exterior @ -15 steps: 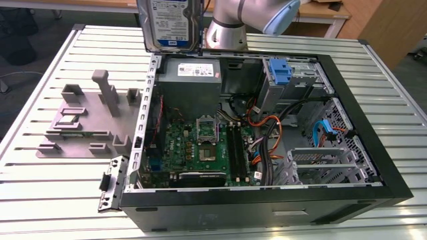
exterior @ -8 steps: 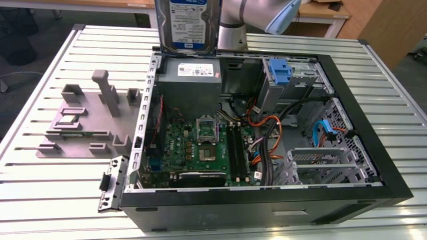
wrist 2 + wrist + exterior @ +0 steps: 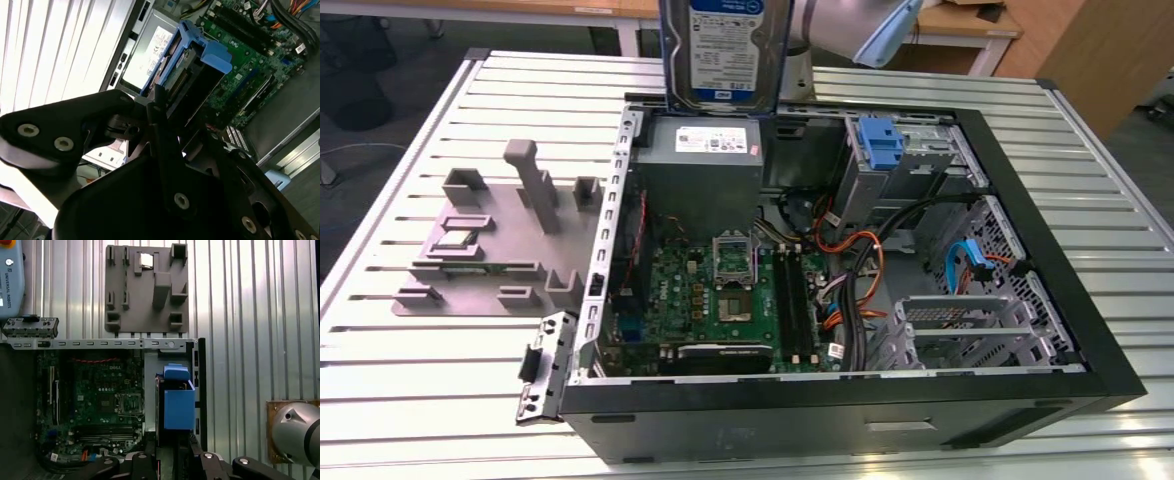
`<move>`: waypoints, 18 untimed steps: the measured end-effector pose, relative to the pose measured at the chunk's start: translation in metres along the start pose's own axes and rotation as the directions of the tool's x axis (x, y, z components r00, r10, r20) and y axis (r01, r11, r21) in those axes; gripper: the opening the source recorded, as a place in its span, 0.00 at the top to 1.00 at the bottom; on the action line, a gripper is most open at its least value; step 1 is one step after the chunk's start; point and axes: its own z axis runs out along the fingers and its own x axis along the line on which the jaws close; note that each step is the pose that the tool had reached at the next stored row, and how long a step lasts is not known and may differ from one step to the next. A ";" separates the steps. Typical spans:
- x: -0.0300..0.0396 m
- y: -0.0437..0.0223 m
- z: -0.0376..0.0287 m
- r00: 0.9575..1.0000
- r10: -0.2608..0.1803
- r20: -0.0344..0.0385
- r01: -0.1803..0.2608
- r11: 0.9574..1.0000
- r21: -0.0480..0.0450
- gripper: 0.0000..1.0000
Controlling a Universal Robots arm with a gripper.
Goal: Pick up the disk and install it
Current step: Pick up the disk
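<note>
Between the fingers of the black gripper [image 3: 160, 102], pinched at one end, the disk [image 3: 727, 50] hangs upright above the open computer case [image 3: 787, 425], white-and-blue label facing the exterior view. Below lie a power supply [image 3: 700, 140] and green motherboard [image 3: 720, 290]; farther off, a grey fixture [image 3: 494, 240] on the slatted table [image 3: 400, 380].

Your robot's gripper [image 3: 160, 107] is black all over. It is made of thick, flat bars with rounded ends, joined like links. You can see small round silver screws [image 3: 28, 130] dotted along the bars, shiny like little buttons. In the first wrist view the same black parts have a few of these silver screws. Your robot's arm [image 3: 296, 436] is smooth silver-grey metal, round like a fat pipe with a domed cap.
</note>
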 end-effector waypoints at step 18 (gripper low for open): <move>0.0214 -0.0245 -0.0011 1.000 0.001 0.000 -0.001 1.000 0.000 0.65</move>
